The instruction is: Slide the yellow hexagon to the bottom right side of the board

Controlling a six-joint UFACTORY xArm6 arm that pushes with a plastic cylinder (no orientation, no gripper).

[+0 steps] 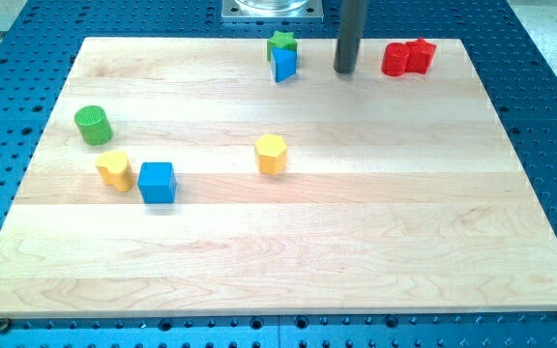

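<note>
The yellow hexagon stands near the middle of the wooden board, a little to the view's left. My tip rests near the view's top edge of the board, up and to the right of the hexagon and well apart from it. The tip sits between a blue block on its left and the red blocks on its right, touching neither.
A green star touches the blue block's top side. At the view's left are a green cylinder, a second yellow block and a blue cube. A blue perforated table surrounds the board.
</note>
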